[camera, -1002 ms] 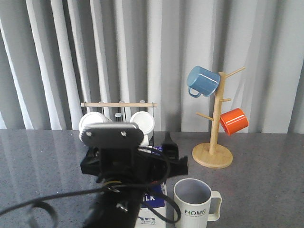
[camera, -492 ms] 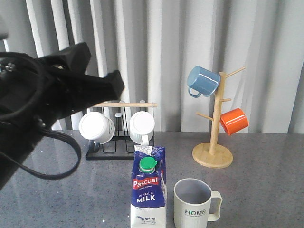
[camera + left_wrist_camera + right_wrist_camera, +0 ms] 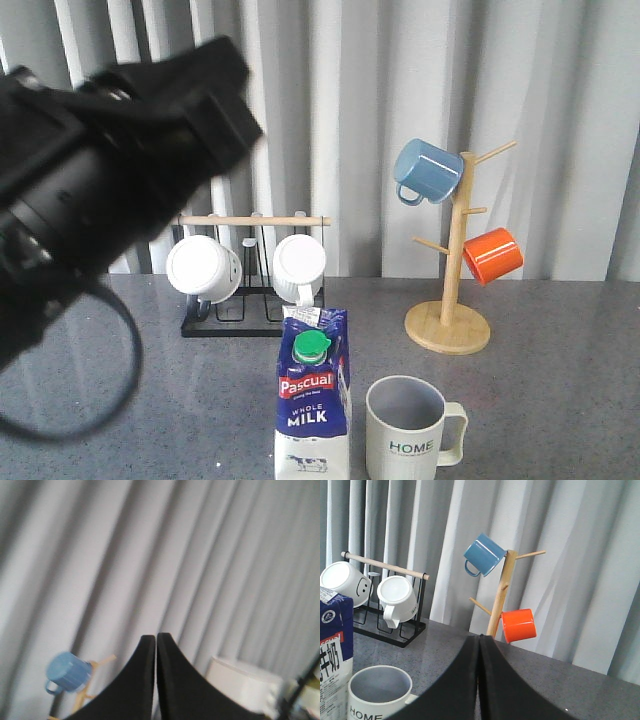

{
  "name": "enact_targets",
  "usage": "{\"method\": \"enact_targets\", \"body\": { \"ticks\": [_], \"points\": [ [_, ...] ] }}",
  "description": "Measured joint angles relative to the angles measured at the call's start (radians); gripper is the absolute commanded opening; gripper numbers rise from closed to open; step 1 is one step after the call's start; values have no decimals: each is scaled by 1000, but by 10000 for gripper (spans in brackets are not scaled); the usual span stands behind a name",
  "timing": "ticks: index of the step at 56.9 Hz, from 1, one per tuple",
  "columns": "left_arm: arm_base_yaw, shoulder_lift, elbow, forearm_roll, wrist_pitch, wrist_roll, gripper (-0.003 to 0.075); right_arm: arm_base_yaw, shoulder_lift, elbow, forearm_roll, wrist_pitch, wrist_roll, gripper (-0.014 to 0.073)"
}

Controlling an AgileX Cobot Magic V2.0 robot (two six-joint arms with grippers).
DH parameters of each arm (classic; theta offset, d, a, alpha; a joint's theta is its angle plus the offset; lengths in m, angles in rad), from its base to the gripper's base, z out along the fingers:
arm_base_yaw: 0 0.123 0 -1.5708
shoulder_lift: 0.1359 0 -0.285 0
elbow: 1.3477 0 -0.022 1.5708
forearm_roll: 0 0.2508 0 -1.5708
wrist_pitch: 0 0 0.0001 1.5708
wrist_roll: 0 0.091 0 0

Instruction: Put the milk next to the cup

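Note:
The milk (image 3: 313, 395), a blue-and-white carton with a green cap, stands upright on the table at the front, just left of the cup (image 3: 405, 428), a cream mug with "HOME" lettering. Both also show in the right wrist view, the milk (image 3: 335, 640) and the cup (image 3: 379, 692). My left arm (image 3: 100, 170) is raised high at the left, well clear of the milk; its gripper (image 3: 156, 639) is shut and empty, pointing at the curtain. My right gripper (image 3: 480, 639) is shut and empty, to the right of the cup.
A black rack (image 3: 250, 300) with two white mugs stands behind the milk. A wooden mug tree (image 3: 450, 300) with a blue mug (image 3: 427, 172) and an orange mug (image 3: 492, 254) stands at the back right. Grey curtains hang behind the table.
My left arm has let go of the milk and lifted up and away to the left. The milk stays standing beside the cup.

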Motion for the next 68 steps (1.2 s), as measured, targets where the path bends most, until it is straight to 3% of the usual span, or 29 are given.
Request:
{"method": "enact_targets", "body": {
  "ticks": [8,22,30,36,45,62,68],
  "points": [
    [0,0,52,151,152,-25,-7,0,0,0,0,0,0,-4],
    [73,-214,438,381,72,-168,-7,0,0,0,0,0,0,-4],
    [220,-374,654,490,75,-321,-7,0,0,0,0,0,0,-4],
    [388,-480,774,504,74,-411,-7,0,0,0,0,0,0,-4],
    [596,-599,906,587,75,-483,-7,0,0,0,0,0,0,-4],
    [777,-902,1147,679,134,-512,-7,0,0,0,0,0,0,-4],
    [851,-1008,1175,724,221,-554,-7,0,0,0,0,0,0,-4]
  ]
}}
